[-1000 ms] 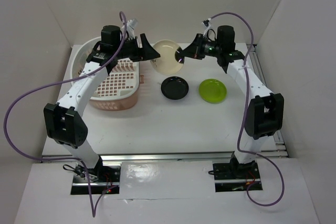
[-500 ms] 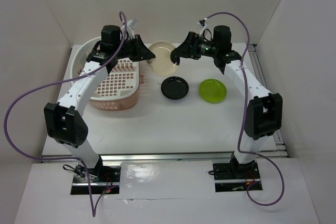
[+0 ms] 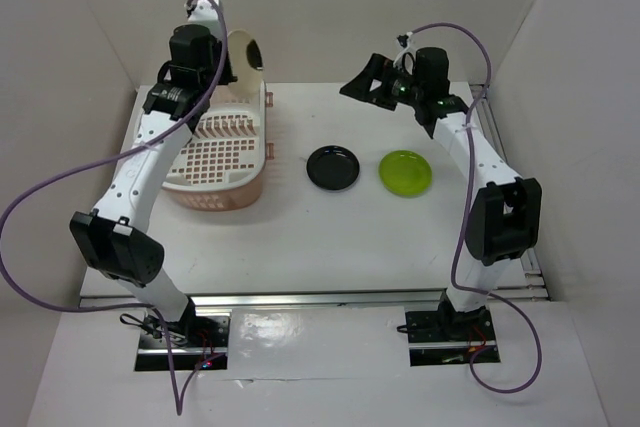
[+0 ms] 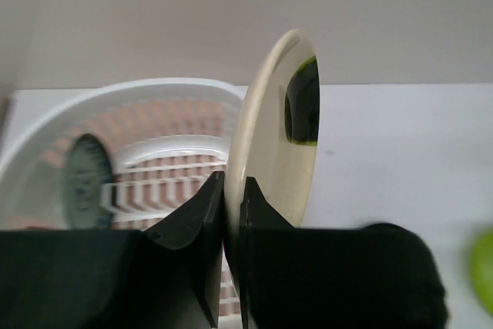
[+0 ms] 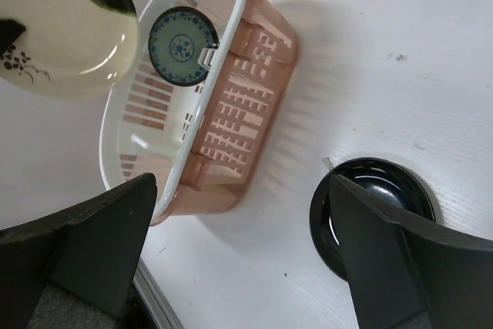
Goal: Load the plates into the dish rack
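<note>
1. Left gripper (image 4: 233, 182) hangs high over the rack (image 3: 220, 152) at the table's far-left corner. Its jaws are pinched narrow on the cream plate's (image 3: 245, 52) lower rim, and the plate stands on edge.
2. Inside the rack the blue plate (image 5: 183, 45) is already standing. I'd pick a free slot beside it, keep the cream plate upright, lower it straight, and let go only once its rim seats between pegs.
3. Black plate (image 3: 333, 167) lies flat mid-table, toward the far edge.
4. Green plate (image 3: 405, 173) lies just right of it.
5. Right gripper (image 3: 362, 79) hovers over the far edge, jaws wide, holding nothing.
</note>
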